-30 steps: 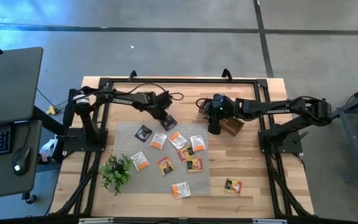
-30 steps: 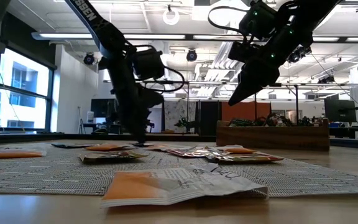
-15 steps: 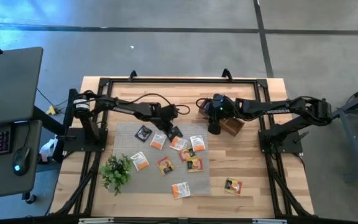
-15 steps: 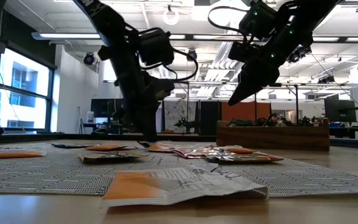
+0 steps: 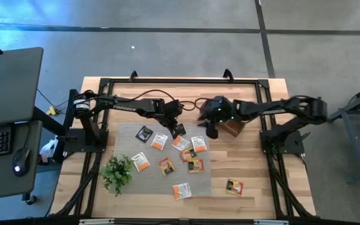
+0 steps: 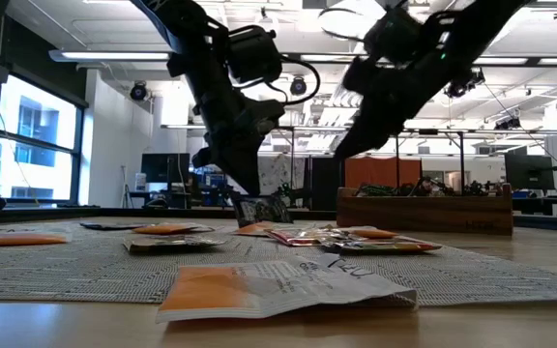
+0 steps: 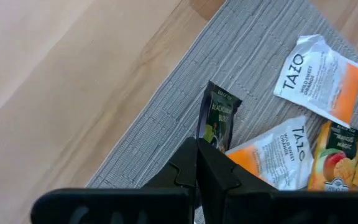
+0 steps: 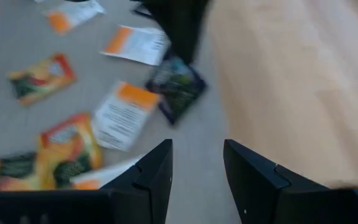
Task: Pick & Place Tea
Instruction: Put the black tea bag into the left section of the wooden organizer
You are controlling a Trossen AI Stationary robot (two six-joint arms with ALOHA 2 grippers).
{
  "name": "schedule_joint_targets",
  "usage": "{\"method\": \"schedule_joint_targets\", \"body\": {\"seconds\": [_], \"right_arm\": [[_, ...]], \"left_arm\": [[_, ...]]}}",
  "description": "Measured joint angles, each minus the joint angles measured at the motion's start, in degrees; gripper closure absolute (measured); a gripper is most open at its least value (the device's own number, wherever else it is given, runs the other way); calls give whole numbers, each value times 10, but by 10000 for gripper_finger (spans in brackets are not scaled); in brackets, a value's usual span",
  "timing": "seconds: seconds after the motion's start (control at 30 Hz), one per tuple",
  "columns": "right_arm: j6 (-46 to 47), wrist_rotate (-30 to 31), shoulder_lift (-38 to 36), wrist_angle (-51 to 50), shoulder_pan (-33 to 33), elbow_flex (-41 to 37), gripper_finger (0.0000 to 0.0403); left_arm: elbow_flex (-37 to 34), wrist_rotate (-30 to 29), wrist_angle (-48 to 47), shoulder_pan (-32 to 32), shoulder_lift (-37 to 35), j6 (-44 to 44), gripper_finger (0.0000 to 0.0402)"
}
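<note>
One black sachet (image 7: 217, 121) hangs upright, pinched in left claw (image 7: 196, 163).

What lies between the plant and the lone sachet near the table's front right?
In the high view, one orange-and-white sachet lies on the grey mat between the plant and the lone sachet, near the mat's front edge.

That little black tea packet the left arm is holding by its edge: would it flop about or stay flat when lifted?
Probably fairly flat: the black sachet, pinched at one edge by the left tool, hangs off the grey mat without drooping. It looks thin and light, so it may swing or flutter. Its glossy wrapper could slip from so small a grip.
</note>
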Motion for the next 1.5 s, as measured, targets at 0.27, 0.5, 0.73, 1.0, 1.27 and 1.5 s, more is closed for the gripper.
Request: {"method": "schedule_joint_targets", "body": {"seconds": [0.27,0.5,0.73,1.0,1.27,1.5], "right_arm": [[23,-35,165,206,-1,0,263],[63,-59,197,278,-2,0,263],[99,-61,199,283,2,0,263],[142,-49,222,274,2,0,263],[182,-52,228,266,2,0,263],[227,-42,228,266,4,0,263]], "left_arm": [[0,-6,-2,-17,0,0,401],[0,-8,2,-20,0,0,401],[0,-18,28,-19,0,5,401],[0,-2,37,-23,0,6,401],[0,8,32,-26,0,5,401],[1,31,-18,-34,16,-19,401]]}}
